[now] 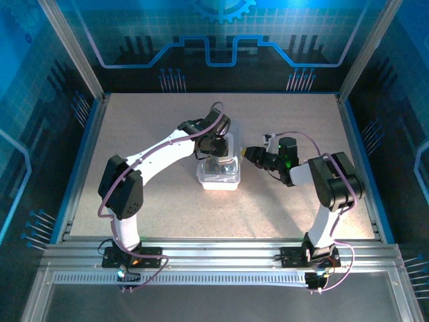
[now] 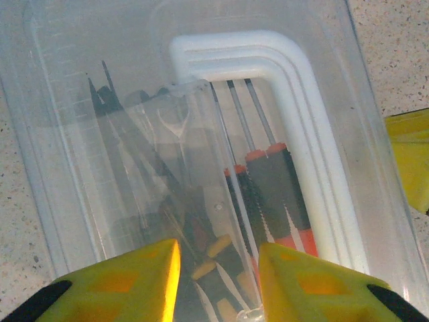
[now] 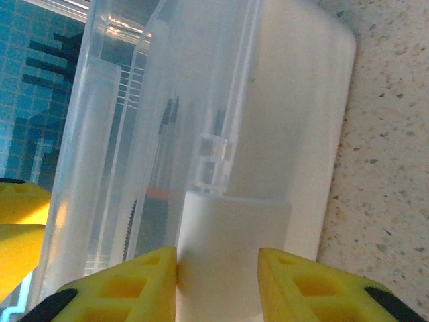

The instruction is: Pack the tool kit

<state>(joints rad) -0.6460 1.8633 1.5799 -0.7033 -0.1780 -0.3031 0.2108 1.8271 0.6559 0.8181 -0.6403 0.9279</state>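
Observation:
The tool kit's clear case point(image 1: 220, 176) lies closed in the middle of the table. Through its lid point(image 2: 80, 134) I see screwdrivers point(image 2: 268, 181) with black and red handles beside the white moulded handle point(image 2: 295, 121), and dark pliers point(image 2: 127, 134) to their left. My left gripper point(image 1: 216, 147) hovers over the case's far end; its yellow jaws point(image 2: 219, 251) stand apart just above the lid with nothing between them. My right gripper point(image 1: 249, 154) is at the case's right side. Its jaws point(image 3: 218, 258) stand apart against the white latch point(image 3: 234, 228), which is wider than the gap.
The case point(image 3: 281, 100) rests on a speckled beige tabletop point(image 1: 147, 201) with free room all round. Metal rails and blue panels wall the table. A yellow finger of the other gripper shows at the frame edge in each wrist view point(image 2: 409, 154) point(image 3: 20, 215).

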